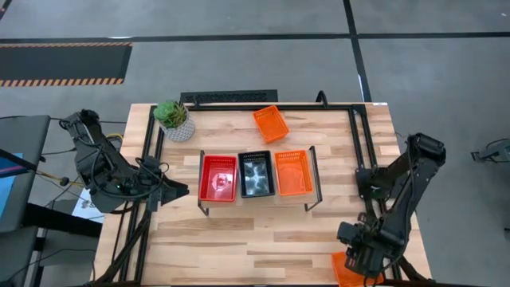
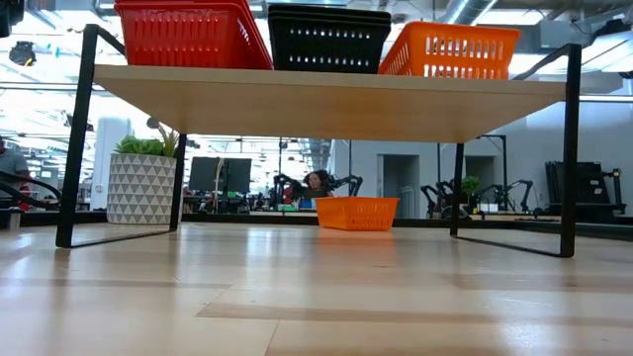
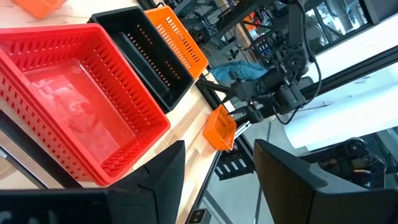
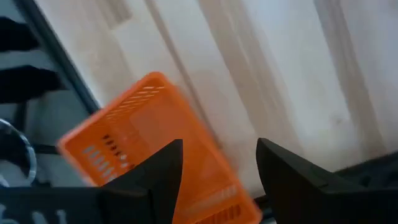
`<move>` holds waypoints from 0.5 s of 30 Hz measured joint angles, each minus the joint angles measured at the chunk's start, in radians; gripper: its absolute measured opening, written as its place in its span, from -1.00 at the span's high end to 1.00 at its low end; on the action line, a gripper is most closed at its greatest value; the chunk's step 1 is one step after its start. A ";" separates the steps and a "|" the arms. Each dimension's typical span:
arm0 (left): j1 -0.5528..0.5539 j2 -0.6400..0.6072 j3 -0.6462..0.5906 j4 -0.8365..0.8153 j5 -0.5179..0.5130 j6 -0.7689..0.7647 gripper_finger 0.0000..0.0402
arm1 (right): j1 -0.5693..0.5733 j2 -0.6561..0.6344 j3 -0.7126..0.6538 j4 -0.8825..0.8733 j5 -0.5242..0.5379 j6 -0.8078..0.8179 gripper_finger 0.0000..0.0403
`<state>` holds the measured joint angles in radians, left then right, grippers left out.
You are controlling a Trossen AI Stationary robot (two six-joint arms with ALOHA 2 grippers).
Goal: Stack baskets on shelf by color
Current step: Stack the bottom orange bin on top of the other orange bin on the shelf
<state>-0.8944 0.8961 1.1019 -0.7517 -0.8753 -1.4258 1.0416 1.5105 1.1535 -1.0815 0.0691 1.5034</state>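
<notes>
The counter (image 1: 271,239) carried the shelf (image 1: 256,196) at its centre, where three stacks sat side by side, sorted by colour: the red baskets (image 1: 218,177) toward 9 o'clock, the black baskets (image 1: 256,174) in the middle, and the orange baskets (image 1: 293,173) toward 3 o'clock. This left room for further baskets on each matching stack. A loose orange basket (image 1: 270,123) lay tilted on the counter at 12 o'clock of the shelf, well apart from it, not yet stacked. Another orange basket (image 1: 343,269) lay at the counter's 5 o'clock corner, apparently overhanging the edge. The right pincer (image 1: 360,257) hovered just over that basket, its fingers spread wide and clear of the mesh, grasping nothing; the basket was probably the next pickup. The left pincer (image 1: 177,191) waited at 9 o'clock beside the red stack, released and empty.
</notes>
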 joint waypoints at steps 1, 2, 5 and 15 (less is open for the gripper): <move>0.000 0.000 0.000 0.000 0.000 0.000 0.11 | 0.000 0.000 -0.017 0.017 -0.002 -0.020 -0.12; 0.000 0.000 0.000 0.000 0.000 0.000 0.11 | -0.001 0.000 -0.031 0.028 -0.005 -0.041 -0.12; 0.000 0.001 0.000 0.000 -0.001 -0.016 0.11 | -0.004 -0.001 -0.070 0.075 -0.012 -0.086 -0.12; 0.000 0.001 0.000 0.000 -0.003 -0.043 0.11 | 0.000 0.000 -0.168 0.188 -0.049 -0.150 -0.12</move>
<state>-0.8941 0.8970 1.1019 -0.7517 -0.8783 -1.4688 1.0412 1.5101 0.9859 -0.8936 0.0204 1.3539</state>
